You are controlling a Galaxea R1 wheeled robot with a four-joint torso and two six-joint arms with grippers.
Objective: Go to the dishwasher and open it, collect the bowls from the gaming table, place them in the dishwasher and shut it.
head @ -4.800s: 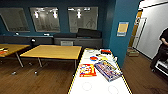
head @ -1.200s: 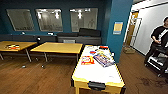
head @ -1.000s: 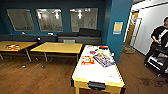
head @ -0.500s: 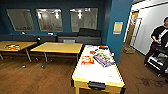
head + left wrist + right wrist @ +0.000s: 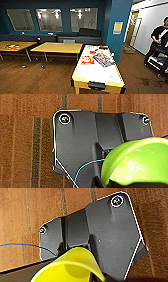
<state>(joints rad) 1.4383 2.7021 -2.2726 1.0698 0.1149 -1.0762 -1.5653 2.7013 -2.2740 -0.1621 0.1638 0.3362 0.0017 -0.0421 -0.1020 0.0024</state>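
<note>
**Gaming table ahead, a bowl at each wrist**

Straight in front in the head view: the gaming table, long and narrow, white top with a yellowish rim, running away from the camera. Strewn over its far half: colourful board-game boxes, one flat red-and-yellow box nearest, a bluish one tilted just beside it. Set into the near end: a dark fitting.

To the left of it, two plain yellow wooden tables, the nearer one close to the gaming table's far corner, the farther one bearing a small coloured object. Behind them, a dark low bench under three windows in a teal wall. Off to the right, a teal pillar with a pale notice, then a person in dark clothes standing at a cart. Brown wood-look floor between camera and tables.

From the left wrist: a bright green bowl close to the lens, over the robot's dark plate and the same brown floor, a thin blue wire curving past. From the right wrist: a yellow bowl, rim toward the lens, likewise above plate and floor.

Fingers hidden in both wrist views; cannot tell whether either gripper clasps its bowl.
</note>
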